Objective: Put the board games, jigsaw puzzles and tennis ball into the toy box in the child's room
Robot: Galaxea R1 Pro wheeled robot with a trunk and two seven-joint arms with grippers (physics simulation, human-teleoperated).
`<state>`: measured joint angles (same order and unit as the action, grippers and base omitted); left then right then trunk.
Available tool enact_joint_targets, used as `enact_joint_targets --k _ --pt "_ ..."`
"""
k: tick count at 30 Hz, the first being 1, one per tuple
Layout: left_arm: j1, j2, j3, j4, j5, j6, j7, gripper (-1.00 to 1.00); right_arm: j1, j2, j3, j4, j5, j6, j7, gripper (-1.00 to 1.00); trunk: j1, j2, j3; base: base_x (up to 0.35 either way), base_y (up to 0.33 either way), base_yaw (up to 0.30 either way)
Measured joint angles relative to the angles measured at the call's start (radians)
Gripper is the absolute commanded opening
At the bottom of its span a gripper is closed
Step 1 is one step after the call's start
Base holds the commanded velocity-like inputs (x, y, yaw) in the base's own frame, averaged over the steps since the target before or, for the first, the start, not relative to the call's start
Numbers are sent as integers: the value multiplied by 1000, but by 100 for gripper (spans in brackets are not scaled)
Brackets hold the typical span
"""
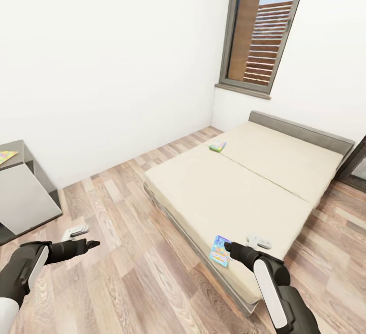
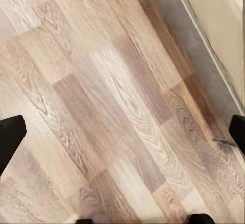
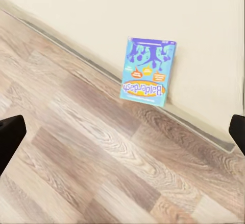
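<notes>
Both pairs of jaws stand wide apart and empty: the right gripper (image 1: 230, 246) hovers just beside the blue board game (image 3: 148, 71) (at the near edge of the bed (image 1: 244, 171)). The left gripper (image 1: 94, 244) hangs over the wood floor (image 2: 102, 106), and a second, white-green board game (image 1: 218, 146) lies on the mattress's far side.

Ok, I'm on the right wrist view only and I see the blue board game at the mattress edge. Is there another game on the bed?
Observer: Yes, a white-green board game lies at the left edge of the bed.
Operator: Where's my right gripper?
Observer: The right gripper is open beside the blue board game, at the bed's near corner.
Operator: And the left?
Observer: The left gripper is open over the floor.
</notes>
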<state>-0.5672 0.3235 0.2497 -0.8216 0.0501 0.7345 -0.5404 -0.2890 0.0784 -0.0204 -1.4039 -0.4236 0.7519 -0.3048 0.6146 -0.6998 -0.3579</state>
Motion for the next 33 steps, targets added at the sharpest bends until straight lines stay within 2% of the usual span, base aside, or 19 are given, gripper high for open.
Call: enact_joint_targets --k 21,33 --pt "0 0 0 0 0 0 0 100 0 1 0 18 0 -1 0 100 0 0 0 0 17 -280" --pt "0 0 1 0 0 0 0 100 0 1 0 19 1 -2 0 100 0 0 0 0 143 -280"
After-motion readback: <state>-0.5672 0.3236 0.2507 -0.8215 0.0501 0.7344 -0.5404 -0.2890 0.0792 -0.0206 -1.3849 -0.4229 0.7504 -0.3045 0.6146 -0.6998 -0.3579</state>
